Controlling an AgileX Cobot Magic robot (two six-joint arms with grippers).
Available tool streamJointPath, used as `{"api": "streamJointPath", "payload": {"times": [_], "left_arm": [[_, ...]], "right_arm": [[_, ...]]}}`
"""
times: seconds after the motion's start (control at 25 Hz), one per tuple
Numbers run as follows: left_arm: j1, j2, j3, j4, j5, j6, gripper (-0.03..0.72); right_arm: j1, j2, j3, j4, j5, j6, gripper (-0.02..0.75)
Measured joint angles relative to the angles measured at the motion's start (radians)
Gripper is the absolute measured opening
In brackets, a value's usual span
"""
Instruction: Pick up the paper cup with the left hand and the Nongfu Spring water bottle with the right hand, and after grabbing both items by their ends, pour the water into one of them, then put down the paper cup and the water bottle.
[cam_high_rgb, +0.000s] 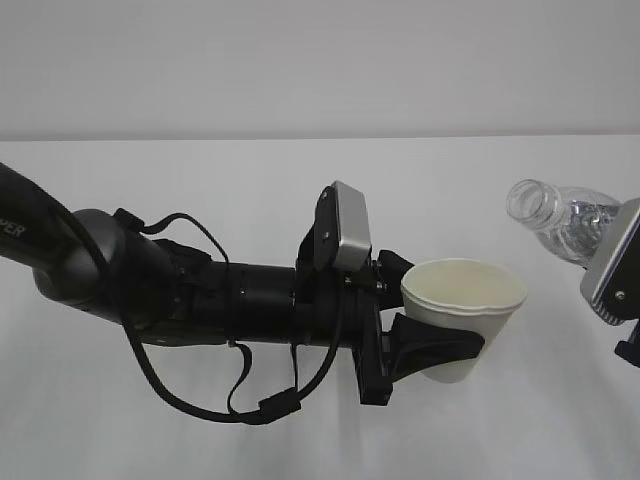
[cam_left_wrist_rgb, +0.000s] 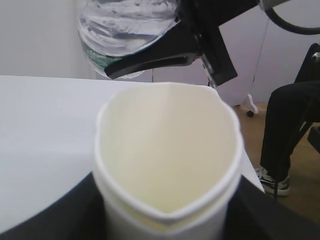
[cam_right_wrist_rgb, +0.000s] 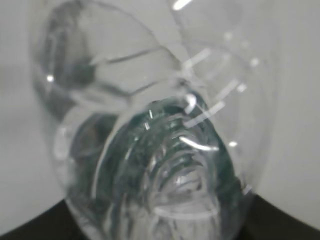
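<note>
My left gripper (cam_high_rgb: 447, 350) is shut on the white paper cup (cam_high_rgb: 465, 300), which it holds upright above the table. Its black fingers (cam_high_rgb: 430, 348) clasp the lower wall and pinch the rim (cam_left_wrist_rgb: 167, 212) to a point. The cup's cream inside (cam_left_wrist_rgb: 165, 145) looks dry. At the right edge the Nongfu Spring water bottle (cam_high_rgb: 562, 215) tilts with its open neck (cam_high_rgb: 527, 200) toward the cup, apart from it. My right gripper (cam_right_wrist_rgb: 160, 232) is shut on the ribbed body (cam_right_wrist_rgb: 165, 155). I cannot tell water from the clear plastic (cam_left_wrist_rgb: 125, 25).
White table (cam_high_rgb: 200, 430) and a white wall behind. In the left wrist view the table's edge (cam_left_wrist_rgb: 252, 177) runs down the right side. Beyond it a person's black-trousered leg (cam_left_wrist_rgb: 285, 130) and shoe stand on a wooden floor.
</note>
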Motion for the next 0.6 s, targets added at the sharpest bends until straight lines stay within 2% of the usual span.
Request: {"api": "streamJointPath", "payload": {"times": [0.6], "left_arm": [[0.000, 0.000, -0.002, 0.037, 0.000, 0.000, 0.416]], "right_arm": [[0.000, 0.000, 0.000, 0.009, 0.000, -0.146, 0.365]]}}
